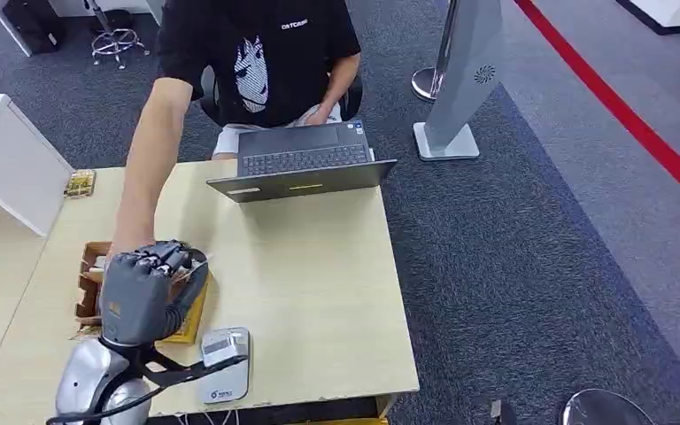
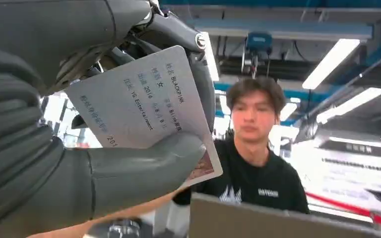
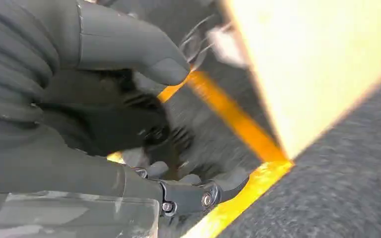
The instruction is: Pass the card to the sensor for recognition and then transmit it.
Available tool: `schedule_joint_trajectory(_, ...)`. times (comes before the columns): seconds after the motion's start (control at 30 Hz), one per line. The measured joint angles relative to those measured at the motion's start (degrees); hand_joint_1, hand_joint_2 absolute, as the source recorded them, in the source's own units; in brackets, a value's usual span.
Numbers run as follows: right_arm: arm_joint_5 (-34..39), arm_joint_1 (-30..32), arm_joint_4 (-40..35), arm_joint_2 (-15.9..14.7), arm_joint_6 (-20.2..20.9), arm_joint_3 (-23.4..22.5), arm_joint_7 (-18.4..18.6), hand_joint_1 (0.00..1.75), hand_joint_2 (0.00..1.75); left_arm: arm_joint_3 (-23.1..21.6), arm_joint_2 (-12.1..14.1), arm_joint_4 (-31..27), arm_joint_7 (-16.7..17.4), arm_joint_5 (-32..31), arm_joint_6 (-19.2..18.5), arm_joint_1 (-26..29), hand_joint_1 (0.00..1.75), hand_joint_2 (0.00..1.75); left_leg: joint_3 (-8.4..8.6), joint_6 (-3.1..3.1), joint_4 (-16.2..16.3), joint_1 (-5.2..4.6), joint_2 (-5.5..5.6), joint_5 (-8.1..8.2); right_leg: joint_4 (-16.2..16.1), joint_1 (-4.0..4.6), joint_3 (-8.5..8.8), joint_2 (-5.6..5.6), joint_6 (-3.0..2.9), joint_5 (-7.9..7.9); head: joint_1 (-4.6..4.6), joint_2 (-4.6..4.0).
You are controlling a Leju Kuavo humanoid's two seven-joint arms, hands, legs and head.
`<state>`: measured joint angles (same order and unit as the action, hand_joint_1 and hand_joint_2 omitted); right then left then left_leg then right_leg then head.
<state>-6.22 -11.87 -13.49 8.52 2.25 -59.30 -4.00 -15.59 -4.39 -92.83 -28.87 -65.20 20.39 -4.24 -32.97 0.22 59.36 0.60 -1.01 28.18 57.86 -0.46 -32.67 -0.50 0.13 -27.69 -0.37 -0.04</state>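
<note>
Table (image 1: 319, 292): one, pale wood.
Person (image 1: 257, 62): one, seated behind it, arm reaching to the left hand.
Laptop (image 1: 305, 164): one, open.
Sensor (image 1: 224, 363): one, near edge.
Left hand (image 1: 146, 288): pinches one card (image 2: 139, 99).
Right hand (image 3: 94, 109): fingers curled in, holding nothing.

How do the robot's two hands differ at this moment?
The left hand pinches a card between thumb and fingers; the right hand holds nothing, its fingers curled in. The left hand is raised over the table near the person's arm; the right hand hangs low beside the table's edge, over carpet. Both wear grey covers.
</note>
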Motion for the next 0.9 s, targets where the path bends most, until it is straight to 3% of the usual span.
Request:
schedule_joint_trajectory(0.1,2.77,-0.54,-0.2,0.02,1.22,-3.57,-3.51,0.0,1.75,-0.76,-0.33,0.39,-0.48,0.3,-0.94,1.78,1.75,1.75,0.01,0.02,0.01,0.0,0.0,-0.03,0.0,0.0,0.02,0.0,0.0,0.03,-0.02,0.0)
schedule_joint_trajectory(0.23,3.69,-1.92,-0.2,0.2,1.38,-6.33,-5.48,0.0,1.75,-1.99,-0.68,2.57,0.33,-0.81,-2.45,2.43,1.75,1.75,0.02,0.0,0.01,0.0,0.01,-0.05,0.0,0.0,0.02,-0.01,0.02,0.05,-0.02,0.0)
schedule_joint_trajectory(0.57,0.26,-2.14,-0.07,1.75,-0.33,-7.42,-5.59,0.0,1.75,-2.91,-1.44,11.0,3.17,-2.65,-2.16,2.76,1.75,1.75,0.02,-0.01,0.01,0.01,0.03,-0.04,0.01,0.01,0.01,-0.01,0.02,0.02,0.0,0.0)
schedule_joint_trajectory(0.9,0.39,1.03,0.09,1.99,0.74,-7.43,-6.2,0.0,1.75,-2.91,-1.51,16.33,3.13,-2.89,-2.43,4.17,1.75,1.75,-0.02,0.0,0.0,0.0,0.06,-0.04,0.0,0.0,0.01,-0.04,0.02,0.02,0.0,0.0)
